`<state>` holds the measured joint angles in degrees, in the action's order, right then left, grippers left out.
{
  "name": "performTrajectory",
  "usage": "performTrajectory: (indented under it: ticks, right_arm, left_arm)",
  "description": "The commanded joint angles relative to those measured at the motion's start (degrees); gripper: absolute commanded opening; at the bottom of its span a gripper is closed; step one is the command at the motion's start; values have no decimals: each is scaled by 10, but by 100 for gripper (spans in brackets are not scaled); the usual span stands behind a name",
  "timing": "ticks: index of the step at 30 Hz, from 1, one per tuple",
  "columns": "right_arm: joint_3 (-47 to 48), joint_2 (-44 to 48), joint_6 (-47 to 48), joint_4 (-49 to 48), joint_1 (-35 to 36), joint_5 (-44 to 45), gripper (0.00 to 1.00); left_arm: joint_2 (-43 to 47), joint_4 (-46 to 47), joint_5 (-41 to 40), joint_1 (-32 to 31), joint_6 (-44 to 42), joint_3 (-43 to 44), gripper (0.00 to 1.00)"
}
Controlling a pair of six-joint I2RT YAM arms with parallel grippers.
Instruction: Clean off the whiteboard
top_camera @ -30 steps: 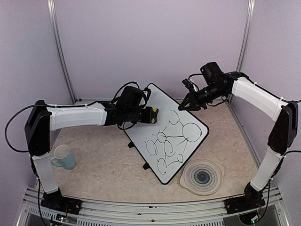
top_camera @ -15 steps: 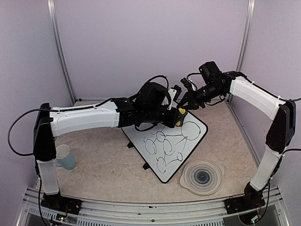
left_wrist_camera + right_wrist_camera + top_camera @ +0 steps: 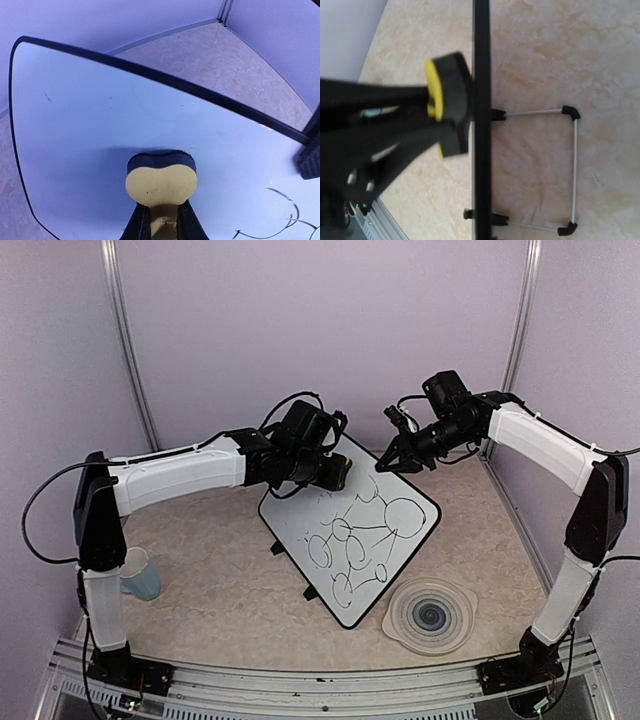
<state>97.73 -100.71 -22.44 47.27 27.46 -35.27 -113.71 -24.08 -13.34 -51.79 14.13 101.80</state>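
This is looking like a robotics lab test cell: plain pale-lilac wall panels (image 3: 320,330) are enclosing a beige stone-patterned tabletop (image 3: 220,580), with slim aluminium frame posts (image 3: 125,340) standing at 10 and 2 o'clock. A slotted aluminium rail (image 3: 320,685) is running along 6 o'clock, carrying two white-and-black robot arms (image 3: 180,475) trailing black cables.

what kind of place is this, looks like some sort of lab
Most likely a robot test cell: two arms mounted on a metal rail, plain walls on metal posts, and just props on the table: a whiteboard, an eraser in the left gripper, a cup, a plate.
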Motion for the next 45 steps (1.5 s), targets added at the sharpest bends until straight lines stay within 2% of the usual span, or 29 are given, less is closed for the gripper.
performTrajectory:
  ticks: [1,4,11,16,21,30,33,37,42,45]
  right_arm:
    - [9,3,3,-38,19,-30,0]
    - [10,3,-4,-41,19,-29,0]
    - [17,2,-15,-45,19,-25,0]
    - [20,1,-15,-44,18,-21,0]
    - [17,2,-13,-45,17,-17,0]
    - [20,-6,-16,-51,16,-24,0]
    - [18,-7,-17,-52,16,-25,0]
    - [18,-8,-17,-52,16,-27,0]
    - [18,-7,-17,-52,16,-27,0]
    - [16,-6,-17,-51,17,-26,0]
  left_arm:
    - [-34,-3,90,-46,-51,41,0]
    - [-44,-9,122,-77,-67,45,0]
    - [-47,-16,110,-114,-57,13,0]
    - [-27,-10,109,-109,-31,-37,0]
    - [1,2,140,-66,1,-81,0]
    - [-53,-84,109,-128,-81,41,0]
    - [-57,-77,96,-134,-82,40,0]
    - [-48,-65,60,-106,-57,17,0]
    - [-13,-13,30,-36,11,-42,0]
    - [-4,19,41,7,36,-65,0]
